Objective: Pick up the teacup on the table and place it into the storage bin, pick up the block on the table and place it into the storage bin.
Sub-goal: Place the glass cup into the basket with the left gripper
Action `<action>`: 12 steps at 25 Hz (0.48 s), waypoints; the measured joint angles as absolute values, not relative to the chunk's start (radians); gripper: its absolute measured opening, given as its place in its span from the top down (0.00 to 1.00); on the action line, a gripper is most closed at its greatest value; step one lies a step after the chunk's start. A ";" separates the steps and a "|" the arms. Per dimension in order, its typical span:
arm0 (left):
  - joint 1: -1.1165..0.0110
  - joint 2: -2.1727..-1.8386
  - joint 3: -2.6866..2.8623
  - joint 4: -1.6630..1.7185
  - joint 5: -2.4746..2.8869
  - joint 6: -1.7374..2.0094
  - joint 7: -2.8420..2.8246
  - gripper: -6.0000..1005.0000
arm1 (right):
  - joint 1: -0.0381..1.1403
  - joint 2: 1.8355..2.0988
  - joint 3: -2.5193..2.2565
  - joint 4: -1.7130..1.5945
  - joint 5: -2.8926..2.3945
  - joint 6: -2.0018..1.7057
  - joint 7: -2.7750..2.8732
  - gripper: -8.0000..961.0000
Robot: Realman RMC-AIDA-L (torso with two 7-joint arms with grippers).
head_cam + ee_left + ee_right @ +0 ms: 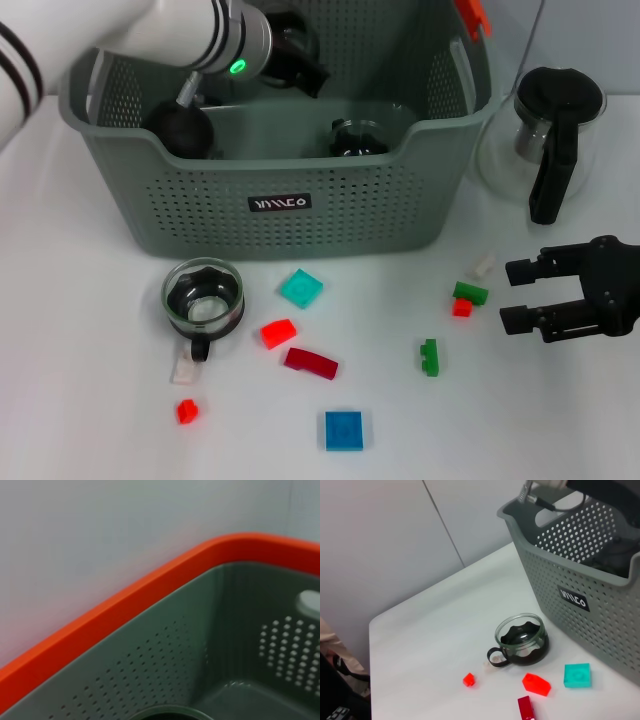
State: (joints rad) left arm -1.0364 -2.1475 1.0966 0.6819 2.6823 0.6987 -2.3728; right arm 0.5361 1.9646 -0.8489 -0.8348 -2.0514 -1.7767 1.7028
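Observation:
The grey-green storage bin (200,215) stands at the back of the table, and a glass teacup (355,138) lies inside it. My left arm reaches into the bin from the left, and its gripper (293,62) hangs over the bin's floor. The left wrist view shows the storage bin's orange rim (125,600) and perforated wall. A second glass teacup (203,297) (520,640) stands on the table in front of the bin. Near it lie a teal block (300,288), a red block (278,332) and a dark red block (311,362). My right gripper (518,294) hovers open at the right.
A glass teapot (550,130) with a black handle stands right of the bin. More blocks are scattered in front: blue (343,430), small red (186,410), green (430,356), green with red (468,295), white (482,265) and clear (185,368).

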 joint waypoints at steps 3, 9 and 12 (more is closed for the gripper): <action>-1.048 -2.151 1.097 0.640 2.727 0.655 -2.394 0.94 | 0.539 1.968 -0.850 -0.835 -2.051 -1.775 1.702 0.18; -1.047 -2.161 1.097 0.618 2.750 0.623 -2.396 0.94 | 0.545 1.970 -0.848 -0.833 -2.051 -1.765 1.696 0.18; -1.041 -2.163 1.107 0.617 2.752 0.618 -2.393 0.94 | 0.550 1.970 -0.851 -0.833 -2.051 -1.763 1.695 0.18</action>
State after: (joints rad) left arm -1.0410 -2.1634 1.1071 0.6166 2.7523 0.6184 -2.3927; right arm 0.5496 1.9701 -0.8510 -0.8329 -2.0510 -1.7628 1.6952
